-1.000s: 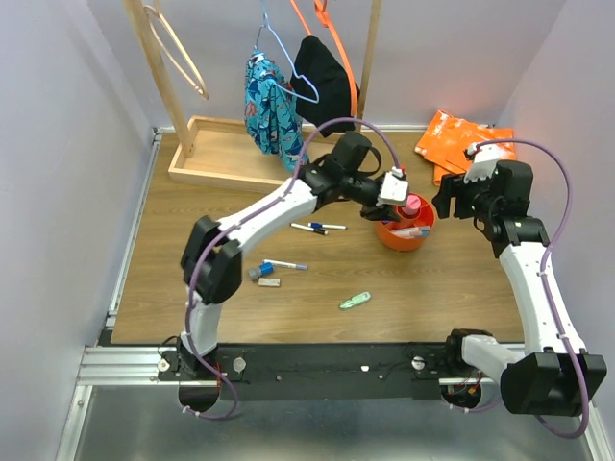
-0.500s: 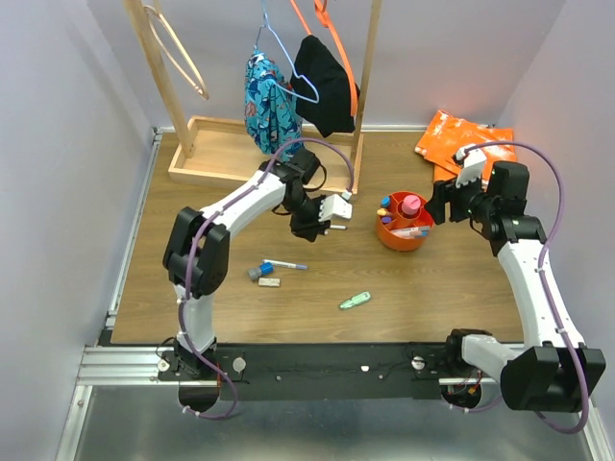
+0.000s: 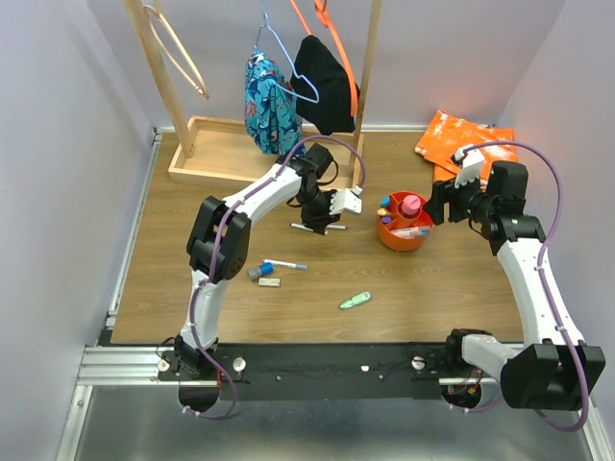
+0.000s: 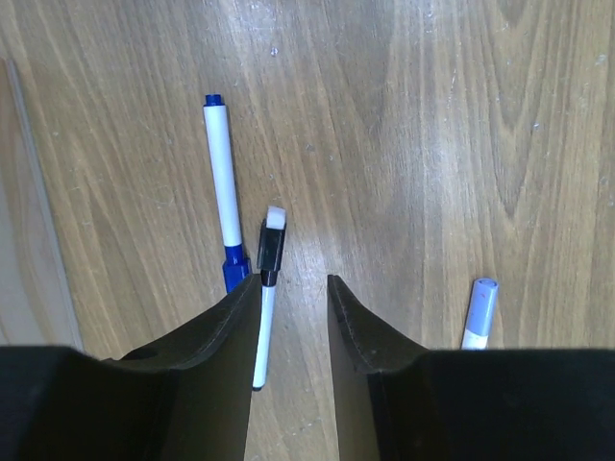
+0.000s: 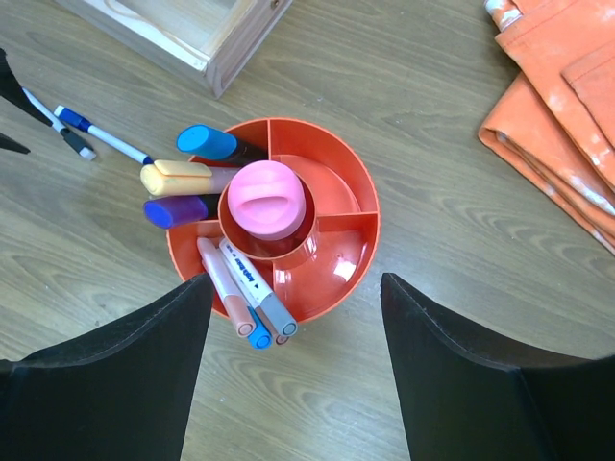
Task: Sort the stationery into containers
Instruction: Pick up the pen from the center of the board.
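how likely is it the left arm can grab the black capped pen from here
Probably yes: its open fingers hang right above the black capped pen, nothing covering it, though the blue capped pen lies close alongside.

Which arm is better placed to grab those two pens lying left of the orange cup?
Left. The open left gripper hangs directly over the black-capped pen and the blue-capped pen. The right gripper sits open over the orange cup, away from them.
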Controlling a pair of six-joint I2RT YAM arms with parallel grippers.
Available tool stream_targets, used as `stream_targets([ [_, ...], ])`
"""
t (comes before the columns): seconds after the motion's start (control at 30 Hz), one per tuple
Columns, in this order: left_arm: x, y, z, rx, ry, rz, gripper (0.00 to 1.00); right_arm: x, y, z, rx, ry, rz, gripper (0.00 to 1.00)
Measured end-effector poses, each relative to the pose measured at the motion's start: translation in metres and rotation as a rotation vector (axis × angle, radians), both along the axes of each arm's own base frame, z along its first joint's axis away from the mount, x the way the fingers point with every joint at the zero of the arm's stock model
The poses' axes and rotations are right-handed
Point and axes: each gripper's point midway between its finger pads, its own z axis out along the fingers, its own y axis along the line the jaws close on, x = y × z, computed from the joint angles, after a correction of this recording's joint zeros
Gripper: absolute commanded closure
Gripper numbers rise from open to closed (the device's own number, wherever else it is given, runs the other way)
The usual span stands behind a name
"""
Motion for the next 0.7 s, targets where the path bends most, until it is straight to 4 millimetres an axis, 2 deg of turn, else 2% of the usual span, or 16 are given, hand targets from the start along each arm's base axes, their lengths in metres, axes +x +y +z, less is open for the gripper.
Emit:
stream_targets([
  [0.27, -0.005, -0.004, -0.023, 0.028, 0.041, -0.015, 0.6, -0.003, 0.0, -0.005, 0.002, 0.007, -0.001, 0.21],
  [0.7, -0.001, -0.012, -0.036, 0.031, 0.045, -0.024, 0.6, -0.006, 0.001, -0.016, 0.016, 0.033, -0.01, 0.21],
])
